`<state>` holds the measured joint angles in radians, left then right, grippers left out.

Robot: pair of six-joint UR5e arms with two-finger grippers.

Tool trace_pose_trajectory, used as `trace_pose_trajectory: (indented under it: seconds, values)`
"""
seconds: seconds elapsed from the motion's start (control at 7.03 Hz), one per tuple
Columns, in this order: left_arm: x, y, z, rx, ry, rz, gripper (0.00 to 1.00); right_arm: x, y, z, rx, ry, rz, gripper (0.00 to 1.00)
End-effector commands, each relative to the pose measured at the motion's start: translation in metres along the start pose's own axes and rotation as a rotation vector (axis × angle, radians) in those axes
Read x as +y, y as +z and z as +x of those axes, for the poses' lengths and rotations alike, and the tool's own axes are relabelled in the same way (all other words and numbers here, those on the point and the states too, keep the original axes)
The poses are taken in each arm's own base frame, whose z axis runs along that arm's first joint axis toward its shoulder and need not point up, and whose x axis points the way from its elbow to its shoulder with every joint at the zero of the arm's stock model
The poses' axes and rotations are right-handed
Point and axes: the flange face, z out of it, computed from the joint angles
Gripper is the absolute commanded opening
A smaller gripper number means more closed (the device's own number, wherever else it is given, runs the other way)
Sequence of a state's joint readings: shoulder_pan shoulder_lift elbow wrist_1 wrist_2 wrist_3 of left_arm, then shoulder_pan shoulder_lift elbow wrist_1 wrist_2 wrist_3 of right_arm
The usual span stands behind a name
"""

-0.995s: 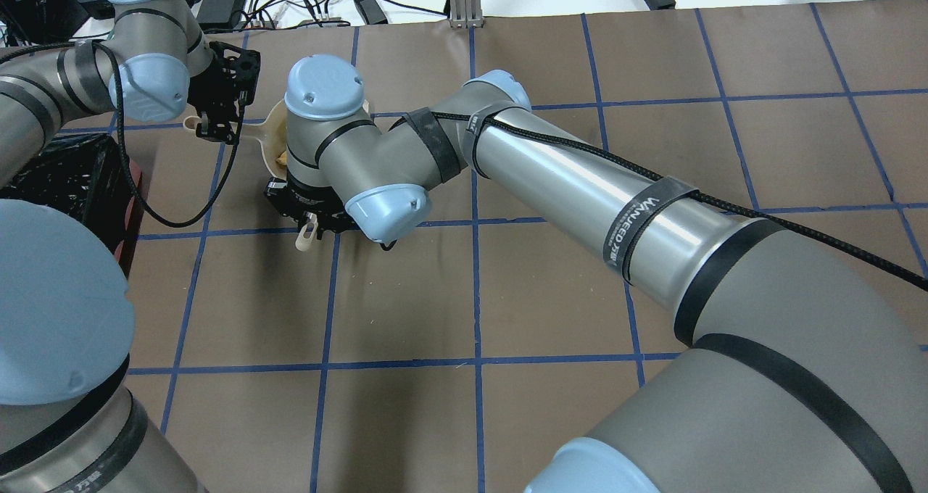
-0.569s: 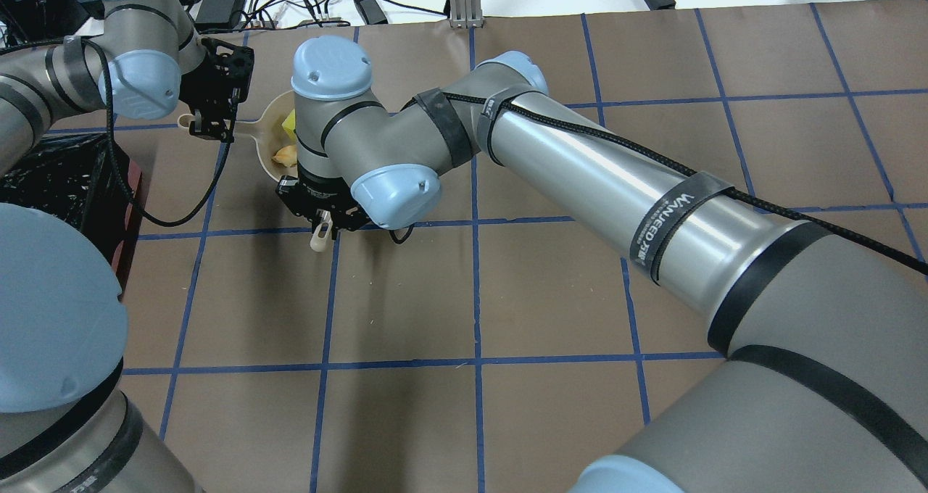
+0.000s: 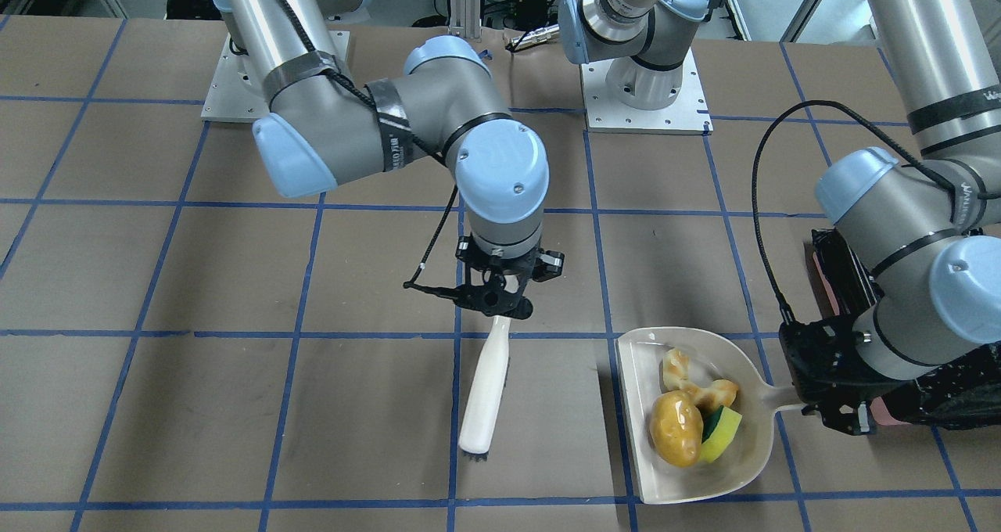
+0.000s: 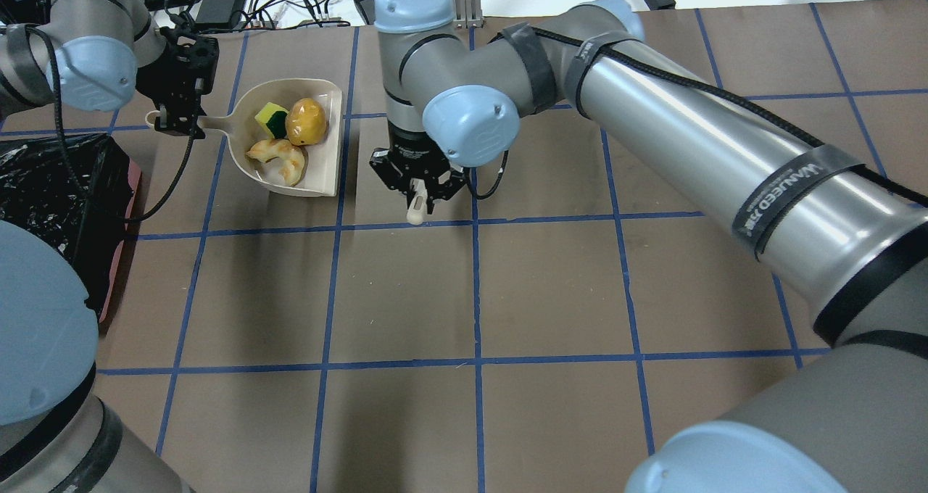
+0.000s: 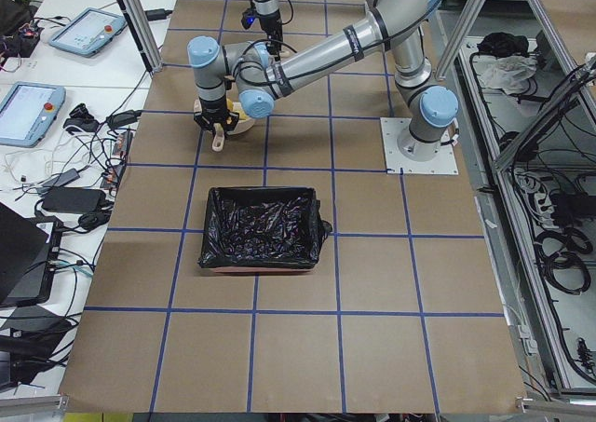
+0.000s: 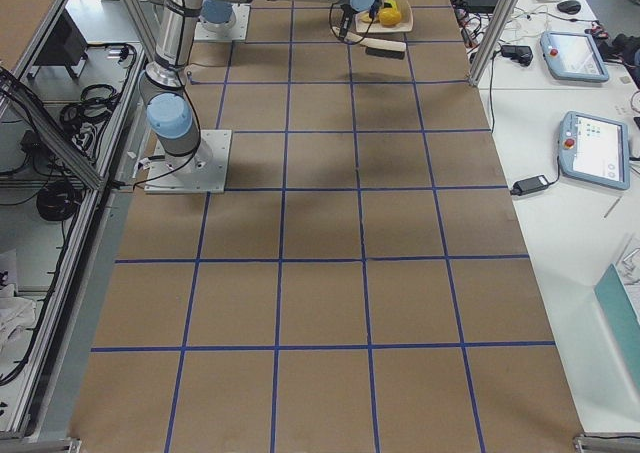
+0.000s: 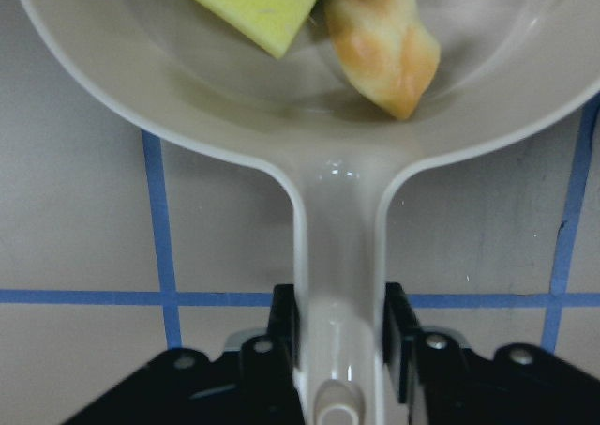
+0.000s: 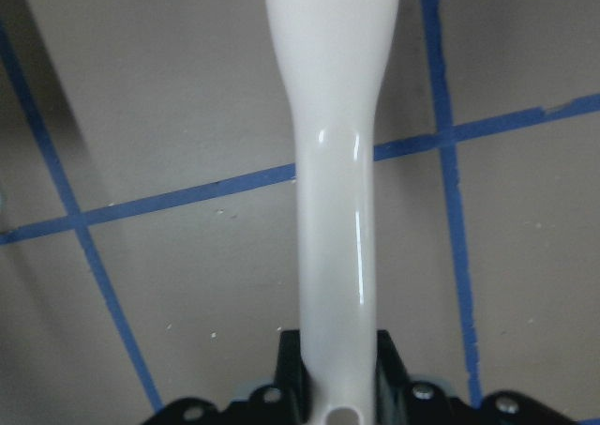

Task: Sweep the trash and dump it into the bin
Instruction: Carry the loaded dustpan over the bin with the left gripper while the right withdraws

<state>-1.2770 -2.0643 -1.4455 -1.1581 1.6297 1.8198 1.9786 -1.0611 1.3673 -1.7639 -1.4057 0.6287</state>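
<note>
Now | trash (image 4: 286,134) in dustpan (image 4: 324,170) | left tool (image 7: 339,317) clamps handle (image 7: 337,228)

the table (image 4: 551,290) is covered in brown paper gridded with blue tape; the black-lined bin (image 5: 261,228) is set on it at the left end.

— Where's room on the counter (image 4: 551,290)?
— Broad open squares near the robot. Far-left, the dustpan (image 4: 322,170) and left arm crowd together; the bin (image 4: 129,188) and a looping cable (image 4: 176,177) stand beside the pan's handle.
</note>
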Motion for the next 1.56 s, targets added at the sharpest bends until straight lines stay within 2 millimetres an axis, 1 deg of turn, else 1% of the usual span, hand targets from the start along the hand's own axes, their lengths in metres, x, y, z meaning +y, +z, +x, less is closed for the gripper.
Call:
trace_pose_trajectory:
  seconds: [0.0, 0.14, 0.28, 0.43, 0.57, 0.71, 0.85, 1.0, 1.14, 1.28, 1.42]
  values:
    - [0.051, -0.013, 0.009, 0.011, -0.036, 0.005, 0.01, -0.020, -0.013, 0.089, 0.029, -0.025, -0.008, 0.05]
    - [0.091, -0.022, 0.013, 0.016, -0.071, 0.001, 0.00, -0.024, -0.014, 0.136, 0.028, -0.043, -0.020, 0.05]
    - [0.128, -0.039, 0.018, 0.017, -0.070, -0.006, 0.00, -0.031, -0.022, 0.180, 0.031, -0.075, -0.022, 0.05]
    - [0.155, -0.056, 0.020, -0.008, -0.100, -0.028, 0.00, -0.047, -0.031, 0.230, 0.083, -0.079, -0.006, 0.05]
    - [0.186, -0.068, 0.026, -0.007, -0.137, -0.031, 0.00, -0.055, -0.041, 0.270, 0.092, -0.121, -0.043, 0.05]
    - [0.211, -0.085, 0.034, -0.008, -0.136, -0.035, 0.00, -0.057, -0.062, 0.314, 0.085, -0.182, -0.062, 0.05]
    - [0.242, -0.099, 0.046, -0.026, -0.158, -0.050, 0.00, -0.067, -0.075, 0.369, 0.112, -0.224, -0.069, 0.04]
    - [0.279, -0.111, 0.063, -0.046, -0.181, -0.068, 0.00, -0.073, -0.075, 0.410, 0.126, -0.292, -0.095, 0.04]
    - [0.311, -0.111, 0.081, -0.043, -0.170, -0.069, 0.00, -0.080, -0.062, 0.455, 0.097, -0.269, -0.108, 0.04]
    - [0.332, -0.111, 0.093, -0.031, -0.137, -0.085, 0.00, -0.086, -0.053, 0.482, 0.095, -0.293, -0.081, 0.04]
    - [0.352, -0.112, 0.104, -0.018, -0.127, -0.136, 0.00, -0.101, -0.038, 0.489, 0.116, -0.269, -0.053, 0.04]
